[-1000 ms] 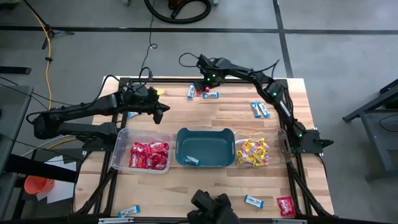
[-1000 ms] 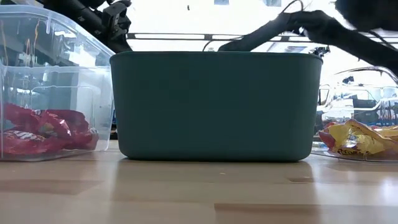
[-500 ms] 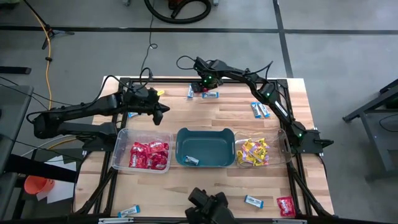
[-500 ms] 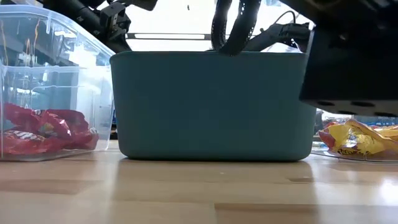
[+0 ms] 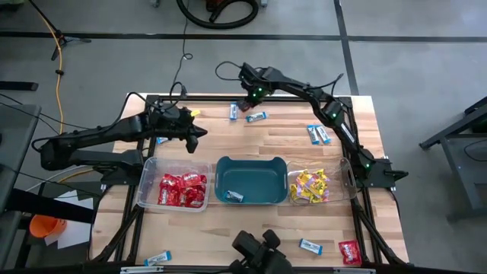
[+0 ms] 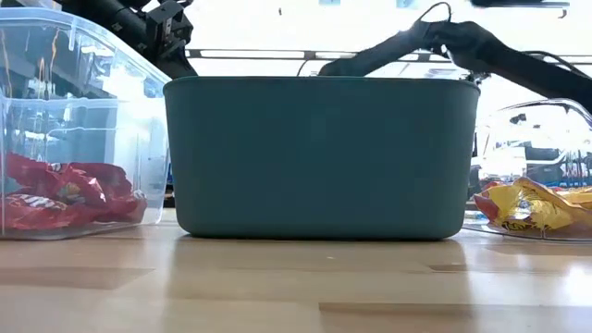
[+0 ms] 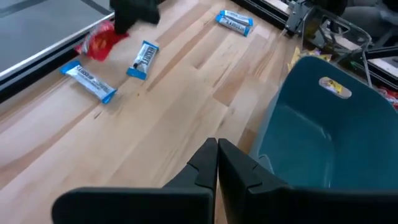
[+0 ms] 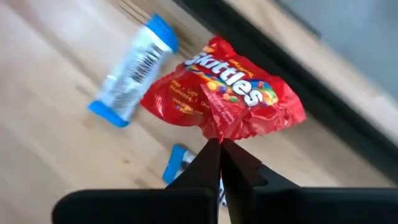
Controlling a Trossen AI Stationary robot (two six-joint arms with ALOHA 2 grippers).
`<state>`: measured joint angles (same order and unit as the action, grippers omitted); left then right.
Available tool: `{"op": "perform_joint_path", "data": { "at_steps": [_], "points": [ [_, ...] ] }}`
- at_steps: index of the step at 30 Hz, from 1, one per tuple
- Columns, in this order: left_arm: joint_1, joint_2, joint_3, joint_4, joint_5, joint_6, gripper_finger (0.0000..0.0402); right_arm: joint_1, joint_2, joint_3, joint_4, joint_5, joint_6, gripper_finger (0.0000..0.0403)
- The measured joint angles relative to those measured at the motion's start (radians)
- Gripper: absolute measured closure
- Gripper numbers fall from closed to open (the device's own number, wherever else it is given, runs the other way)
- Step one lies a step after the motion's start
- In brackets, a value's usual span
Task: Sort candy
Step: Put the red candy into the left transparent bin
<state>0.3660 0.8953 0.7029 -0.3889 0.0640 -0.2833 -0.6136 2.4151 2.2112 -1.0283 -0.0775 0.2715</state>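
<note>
R gripper (image 8: 219, 144) at 12 o'clock edge of the wood-plank surface (image 5: 251, 221), fingers pinched shut on a crinkly glossy red packet (image 8: 227, 93), lifted off the planks; flat blue-and-white packets (image 8: 132, 70) lie just beside. L gripper (image 7: 217, 163) at 10 o'clock, fingers closed, empty. Smooth teal tub (image 5: 249, 179) at centre, clear bin (image 5: 150, 173) w/ red candy (image 5: 183, 190) at 8, yellow candy (image 5: 310, 186) bin at 4.
</note>
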Motion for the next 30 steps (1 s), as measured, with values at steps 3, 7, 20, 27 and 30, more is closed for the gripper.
{"op": "perform_joint_path", "data": {
  "at_steps": [3, 7, 20, 27, 30],
  "points": [
    [0.0, -0.006, 0.0, -0.001, -0.009, 0.0, 0.0401, 0.004, -0.066, 0.0, -0.01, -0.001, -0.061, 0.04],
    [-0.001, -0.006, 0.0, -0.001, -0.06, -0.004, 0.0401, 0.04, -0.162, 0.0, -0.007, -0.019, -0.153, 0.0402],
    [-0.122, 0.001, 0.0, 0.255, -0.087, -0.012, 0.0322, 0.254, -0.371, 0.0, -0.117, -0.102, -0.339, 0.0403],
    [-0.219, 0.011, 0.039, 0.291, -0.119, 0.009, 0.0231, 0.312, -0.448, 0.0, -0.22, -0.099, -0.41, 0.0403],
    [-0.241, 0.038, 0.082, 0.291, -0.144, 0.03, 0.0201, 0.336, -0.475, 0.0, -0.238, -0.11, -0.441, 0.0403]
  ]
}}
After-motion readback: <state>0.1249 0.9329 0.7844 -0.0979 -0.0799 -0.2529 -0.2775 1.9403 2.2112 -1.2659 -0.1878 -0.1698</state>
